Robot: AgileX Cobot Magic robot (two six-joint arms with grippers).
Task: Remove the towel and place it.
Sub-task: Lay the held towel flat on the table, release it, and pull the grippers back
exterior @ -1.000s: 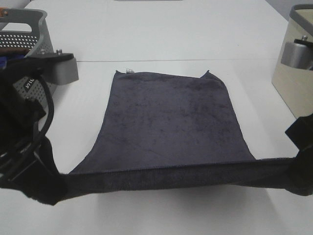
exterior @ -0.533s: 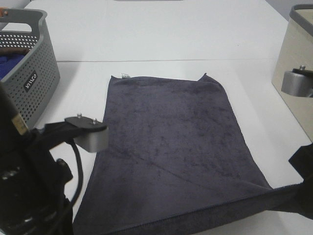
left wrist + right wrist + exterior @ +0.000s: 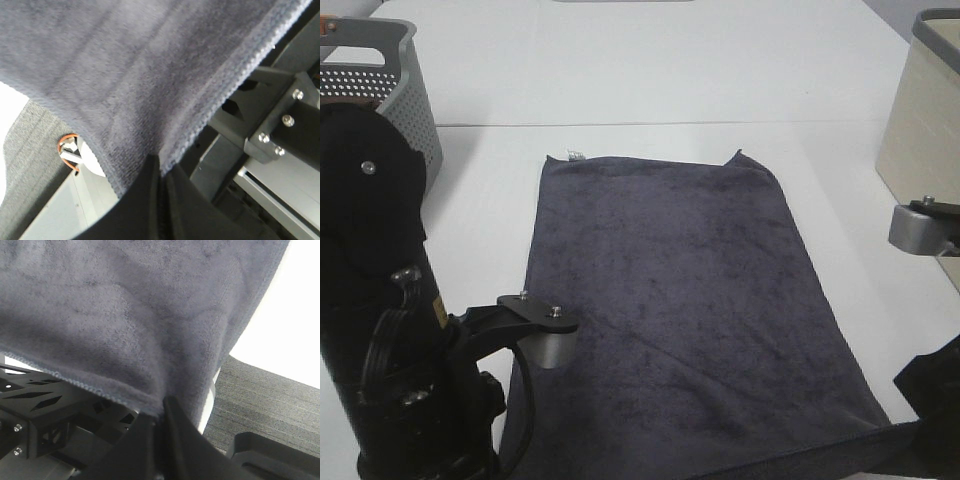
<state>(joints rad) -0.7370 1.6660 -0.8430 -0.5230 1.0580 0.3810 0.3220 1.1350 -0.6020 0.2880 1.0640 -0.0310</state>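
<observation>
Left tool (image 3: 160, 172) and right tool (image 3: 161, 411) each clench the towel's (image 3: 670, 290) near edge — it lies spread over the table (image 3: 670, 80).

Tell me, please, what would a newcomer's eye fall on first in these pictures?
The big dark grey towel lies spread over the middle of the white table. Its near edge is pinched at each end, in the shut left gripper and right gripper, as the wrist views show. A grey perforated basket stands at the far left and a beige bin at the right edge.
</observation>
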